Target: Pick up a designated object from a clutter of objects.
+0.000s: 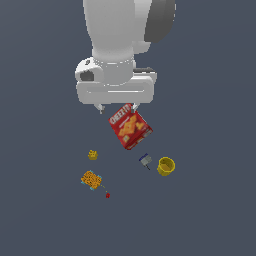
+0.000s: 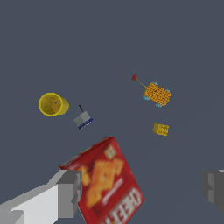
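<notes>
Dark grey desk (image 1: 210,220); fingers (image 2: 74,192) spread, empty, above cracker box (image 1: 130,126); orange-and-teal pad (image 1: 91,180) untouched, everything left to do.

My gripper (image 1: 117,107) is white with pale grey fingers (image 2: 65,192). Under me the ground (image 1: 210,210) is a flat dark slate blue. The Cheez-It box (image 1: 130,126) is bright red with orange crackers printed on it and white lettering. The pad (image 1: 91,179) is orange with darker speckles and teal edging, and its thin cord ends in a red bead (image 1: 107,195). The cup (image 1: 166,166) is plain yellow. The small lump (image 1: 92,155) is yellow-orange. The tiny item (image 1: 145,160) is grey with a dark blue edge.
</notes>
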Controlling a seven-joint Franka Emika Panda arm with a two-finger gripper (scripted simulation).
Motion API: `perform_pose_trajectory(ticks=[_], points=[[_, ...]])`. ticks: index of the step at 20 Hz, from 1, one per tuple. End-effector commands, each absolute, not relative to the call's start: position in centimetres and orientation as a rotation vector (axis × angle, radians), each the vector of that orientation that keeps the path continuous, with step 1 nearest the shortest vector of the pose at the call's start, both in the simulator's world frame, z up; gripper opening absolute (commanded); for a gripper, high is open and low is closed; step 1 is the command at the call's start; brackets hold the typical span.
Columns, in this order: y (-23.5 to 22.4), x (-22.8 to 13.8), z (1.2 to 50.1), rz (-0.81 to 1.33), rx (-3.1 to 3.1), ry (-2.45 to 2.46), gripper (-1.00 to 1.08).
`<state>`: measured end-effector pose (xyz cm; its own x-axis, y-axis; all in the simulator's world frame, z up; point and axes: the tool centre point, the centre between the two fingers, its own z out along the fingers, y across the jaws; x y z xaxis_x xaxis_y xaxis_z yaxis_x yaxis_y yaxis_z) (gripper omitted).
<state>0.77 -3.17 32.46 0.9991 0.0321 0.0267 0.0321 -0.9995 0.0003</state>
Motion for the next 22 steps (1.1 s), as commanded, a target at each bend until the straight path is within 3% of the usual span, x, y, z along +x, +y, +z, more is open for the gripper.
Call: perform_pose_trajectory(ticks=[1, 22], points=[[-3.4, 1.3, 32.0, -0.040, -3.141, -0.090, 1.00], [-7.5, 8.7, 22.8, -0.016, -3.063, -0.762, 1.00]])
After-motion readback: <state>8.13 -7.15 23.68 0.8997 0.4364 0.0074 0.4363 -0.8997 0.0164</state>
